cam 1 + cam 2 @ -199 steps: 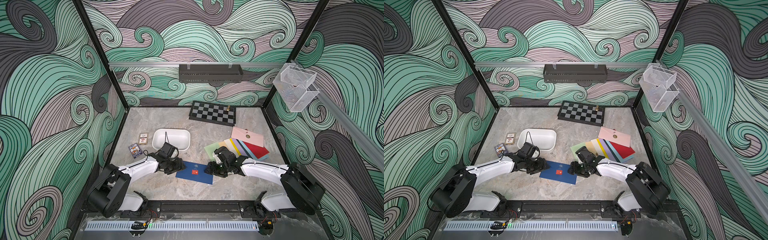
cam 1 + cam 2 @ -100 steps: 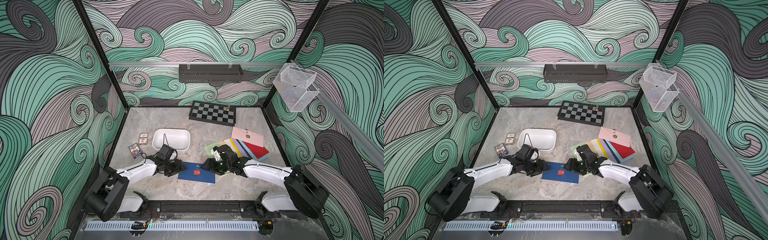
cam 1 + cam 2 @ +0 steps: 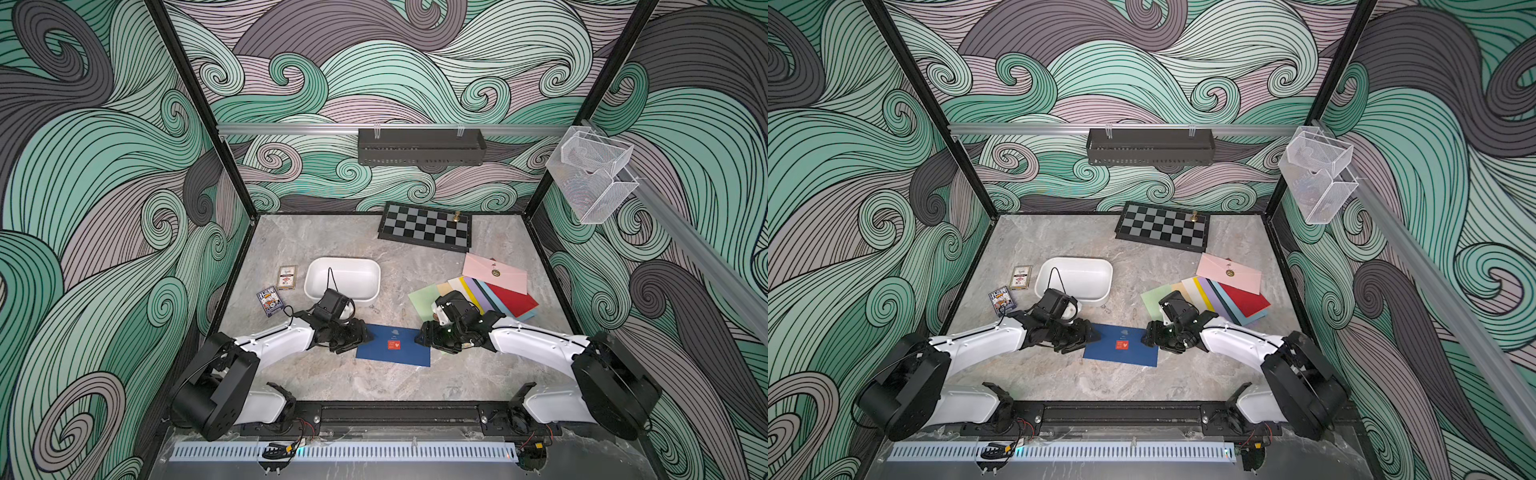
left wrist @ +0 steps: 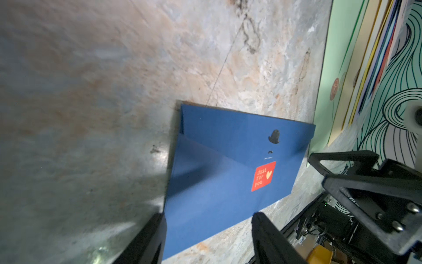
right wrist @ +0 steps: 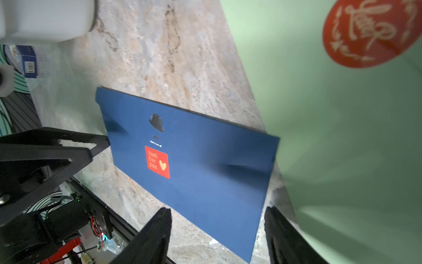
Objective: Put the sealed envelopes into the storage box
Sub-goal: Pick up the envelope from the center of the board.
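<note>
Outside storage box, navy env. flat

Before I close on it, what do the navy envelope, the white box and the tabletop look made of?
Navy envelope: matte paper or thin card, by its creased flap and stuck-on red seal. Box: probably plastic, smooth and faintly glossy, with rounded moulded corners. Tabletop: veined marble look with a soft sheen; real stone or printed laminate, I cannot tell.
</note>
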Tool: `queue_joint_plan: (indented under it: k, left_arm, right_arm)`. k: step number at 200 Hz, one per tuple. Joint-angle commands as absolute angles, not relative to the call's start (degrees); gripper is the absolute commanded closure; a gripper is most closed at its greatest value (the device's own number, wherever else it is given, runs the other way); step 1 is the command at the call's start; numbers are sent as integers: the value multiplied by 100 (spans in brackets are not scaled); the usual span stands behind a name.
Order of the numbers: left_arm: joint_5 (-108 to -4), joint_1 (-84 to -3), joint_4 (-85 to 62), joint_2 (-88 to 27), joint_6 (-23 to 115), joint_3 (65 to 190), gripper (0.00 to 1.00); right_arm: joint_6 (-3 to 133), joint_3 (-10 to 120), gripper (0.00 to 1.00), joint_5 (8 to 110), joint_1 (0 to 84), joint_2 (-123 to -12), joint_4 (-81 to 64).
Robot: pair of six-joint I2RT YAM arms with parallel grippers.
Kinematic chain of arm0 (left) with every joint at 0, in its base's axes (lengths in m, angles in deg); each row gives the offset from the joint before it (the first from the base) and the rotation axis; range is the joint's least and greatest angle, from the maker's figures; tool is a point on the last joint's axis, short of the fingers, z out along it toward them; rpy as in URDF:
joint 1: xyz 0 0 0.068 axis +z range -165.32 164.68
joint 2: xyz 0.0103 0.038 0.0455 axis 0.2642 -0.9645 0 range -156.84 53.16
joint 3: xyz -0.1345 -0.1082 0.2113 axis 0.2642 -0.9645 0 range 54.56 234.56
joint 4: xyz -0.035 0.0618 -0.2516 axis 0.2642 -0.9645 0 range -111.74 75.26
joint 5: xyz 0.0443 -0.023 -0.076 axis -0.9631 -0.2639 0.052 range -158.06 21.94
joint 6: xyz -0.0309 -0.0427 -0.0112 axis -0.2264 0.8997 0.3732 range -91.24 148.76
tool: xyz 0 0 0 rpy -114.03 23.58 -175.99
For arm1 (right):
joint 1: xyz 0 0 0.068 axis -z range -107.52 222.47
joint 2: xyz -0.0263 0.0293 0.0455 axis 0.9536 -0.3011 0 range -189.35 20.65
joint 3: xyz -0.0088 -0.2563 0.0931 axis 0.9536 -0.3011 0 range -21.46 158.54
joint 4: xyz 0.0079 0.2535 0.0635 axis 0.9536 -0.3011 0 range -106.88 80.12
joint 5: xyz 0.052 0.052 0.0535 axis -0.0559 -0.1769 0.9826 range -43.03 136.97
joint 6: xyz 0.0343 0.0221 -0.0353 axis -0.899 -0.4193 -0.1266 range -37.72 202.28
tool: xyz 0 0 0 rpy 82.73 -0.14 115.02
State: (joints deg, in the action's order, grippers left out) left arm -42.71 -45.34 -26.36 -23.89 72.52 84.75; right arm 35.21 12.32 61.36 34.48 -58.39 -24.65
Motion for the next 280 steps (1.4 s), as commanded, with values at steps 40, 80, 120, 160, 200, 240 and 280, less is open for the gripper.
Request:
queue_joint_plan:
  k: [40,80,120,160,200,240,280]
  left_arm:
    - [-4029,-4528,-2565,-2695,7373,8376,36]
    - [-4006,-4527,-2531,-2675,7385,8350,36]
    - [-3994,-4528,-2500,-2743,7380,8378,36]
    - [-4503,-4517,-3322,-2244,7104,8726,35]
    - [-4747,-4448,-3994,-1842,6958,9020,33]
    - [-4163,-4476,-3886,-1161,7322,8577,34]
    - [-3518,-5236,-3182,-709,8188,7849,38]
  right_arm:
    - [3215,1226,32,6732,3258,-6862,-1424]
    - [3131,1374,32,7177,3257,-7098,-771]
    - [3119,1375,31,7531,3255,-7210,-323]
    - [3677,1427,28,7225,3335,-6643,-1230]
    - [4356,1584,26,6988,3441,-5968,-2219]
    - [5139,2099,27,7114,3453,-6152,-2621]
    - [6210,3508,29,7397,3451,-7412,-3005]
